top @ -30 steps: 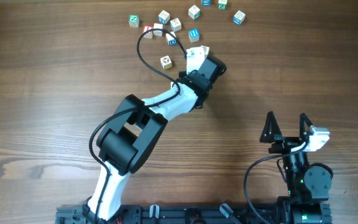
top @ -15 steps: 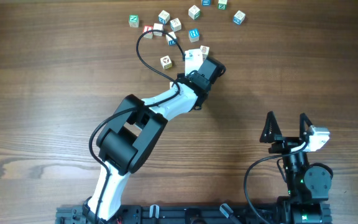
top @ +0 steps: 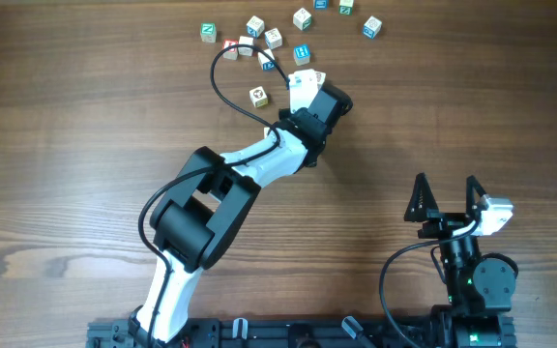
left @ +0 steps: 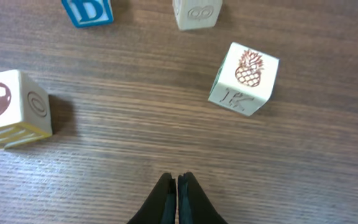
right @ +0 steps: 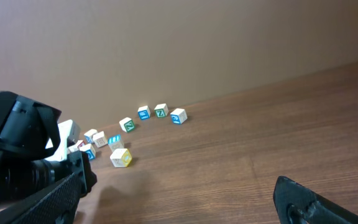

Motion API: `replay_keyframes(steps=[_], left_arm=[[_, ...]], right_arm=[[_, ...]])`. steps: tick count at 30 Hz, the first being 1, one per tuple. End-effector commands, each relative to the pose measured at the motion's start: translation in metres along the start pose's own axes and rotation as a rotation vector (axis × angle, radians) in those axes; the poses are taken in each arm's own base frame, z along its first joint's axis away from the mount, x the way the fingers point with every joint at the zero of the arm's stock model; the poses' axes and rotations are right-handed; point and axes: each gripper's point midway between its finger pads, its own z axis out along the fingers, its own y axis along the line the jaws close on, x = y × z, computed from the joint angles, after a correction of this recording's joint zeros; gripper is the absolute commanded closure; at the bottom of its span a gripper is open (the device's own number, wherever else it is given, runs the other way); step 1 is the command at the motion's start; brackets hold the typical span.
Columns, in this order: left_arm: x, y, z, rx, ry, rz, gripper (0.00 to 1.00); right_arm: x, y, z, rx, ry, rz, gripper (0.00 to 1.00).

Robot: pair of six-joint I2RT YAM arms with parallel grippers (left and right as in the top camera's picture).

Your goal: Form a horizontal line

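Letter cubes [top: 273, 38] lie loosely scattered at the far middle of the brown wood-grain table [top: 66, 145], with a plain tan wall [right: 229, 37] behind. Just beyond the left gripper [left: 177, 186], whose fingers are pressed together and empty, stands a pale pineapple-and-K cube [left: 243, 79], turned askew. Right gripper [top: 446, 178] gapes wide, near right.

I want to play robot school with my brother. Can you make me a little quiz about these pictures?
1. True or false: the left fingers are shut with nothing between them.
2. In the left wrist view, which picture is on the cube nearest those fingers? A pineapple, B car, C fish.
3. Fill in: the right fingers stand ____.
Key: 1 true; 2 A; 3 open.
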Motion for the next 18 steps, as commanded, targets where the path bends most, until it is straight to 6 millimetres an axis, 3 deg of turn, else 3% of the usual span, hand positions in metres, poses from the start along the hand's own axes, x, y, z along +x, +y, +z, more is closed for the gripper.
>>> replay_keyframes(steps=[1,6,9,14,18], left_arm=[[-0.036,-0.001,-0.021,0.017,-0.073,-0.045,0.93],[-0.074,0.007,-0.046,0.031,-0.127,-0.047,0.93],[-0.094,0.023,-0.060,0.014,-0.140,-0.073,0.93],[-0.115,0.062,-0.074,-0.050,-0.128,-0.102,0.93],[-0.118,0.100,-0.073,-0.117,-0.081,-0.124,0.92]], right_arm=[[-0.001,0.001,0.000,-0.010,-0.006,-0.018,0.00],[-0.001,0.001,0.000,-0.010,-0.006,-0.018,0.00],[-0.001,0.001,0.000,-0.010,-0.006,-0.018,0.00],[-0.001,0.001,0.000,-0.010,-0.006,-0.018,0.00],[-0.001,0.001,0.000,-0.010,-0.006,-0.018,0.00]])
